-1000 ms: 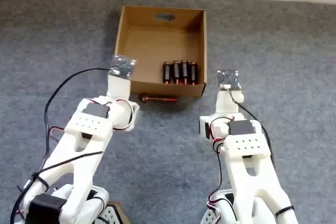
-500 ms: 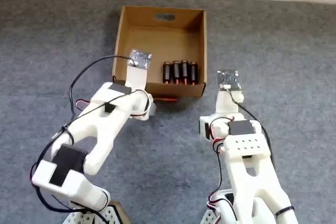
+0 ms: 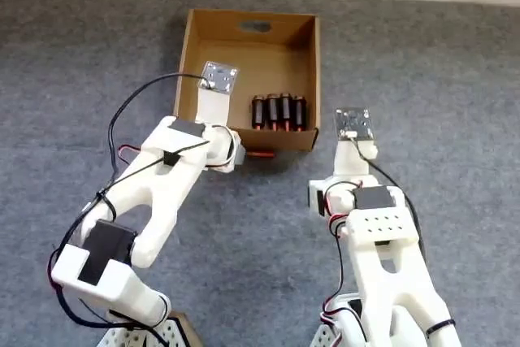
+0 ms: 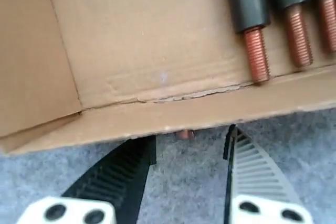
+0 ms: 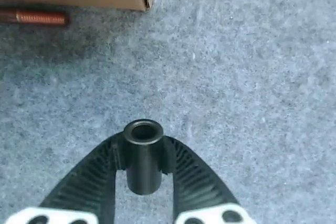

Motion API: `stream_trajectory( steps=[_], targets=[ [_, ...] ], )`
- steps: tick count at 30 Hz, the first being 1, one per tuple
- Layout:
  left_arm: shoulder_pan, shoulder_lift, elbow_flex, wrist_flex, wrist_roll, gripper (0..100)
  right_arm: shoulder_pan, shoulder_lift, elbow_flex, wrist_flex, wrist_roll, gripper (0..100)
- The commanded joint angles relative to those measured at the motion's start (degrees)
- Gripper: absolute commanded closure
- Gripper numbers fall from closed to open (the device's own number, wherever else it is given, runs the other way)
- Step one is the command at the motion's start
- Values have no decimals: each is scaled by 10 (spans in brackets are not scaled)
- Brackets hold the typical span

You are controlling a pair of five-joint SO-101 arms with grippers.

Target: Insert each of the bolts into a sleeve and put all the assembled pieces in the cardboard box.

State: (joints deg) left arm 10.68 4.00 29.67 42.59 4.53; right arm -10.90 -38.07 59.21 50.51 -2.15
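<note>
R gripper (image 5: pixel 143 148), nearest the bases, is clamped on a black sleeve (image 5: pixel 143 161). The sleeve's open bore faces the wrist cam, w/ grey carpet (image 5: pixel 252 77) beyond it.

In the high view the loose bolt (image 3: pixel 260 153) lies flat on the carpet at ~10 o'clock from the R arm, along the front wall of the cardboard box (image 3: pixel 188 54). Touching or just beside the wall, can't tell.

L gripper (image 4: pixel 190 145) is spread wide and holds nothing. Its fingertips sit either side of the bolt's head end, which peeks out under the box edge. The rest of the bolt sticks out at 3 o'clock from under the L wrist.

The box is at 12 o'clock of the L arm and ~11 o'clock of the R arm. Inside, four assembled pieces (image 3: pixel 279 111) lie side by side against the front wall, toward its 3 o'clock end, w/ threaded ends pointing to 6 o'clock.
</note>
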Motion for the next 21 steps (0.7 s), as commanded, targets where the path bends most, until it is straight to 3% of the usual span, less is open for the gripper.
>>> stream_trajectory(
  steps=[1, 7, 15, 21],
  targets=[
    [6, -2, -22, -9, 2, 780, 7, 0, -3, -8, -3, 992],
    [8, -2, -17, -27, 0, 865, 7, 4, -3, -8, -3, 992],
    [9, -1, 44, -124, 0, 867, 7, 5, -3, -8, -3, 992],
    [8, -1, 55, -133, 1, 867, 7, 5, -3, -8, -3, 992]
  ],
)
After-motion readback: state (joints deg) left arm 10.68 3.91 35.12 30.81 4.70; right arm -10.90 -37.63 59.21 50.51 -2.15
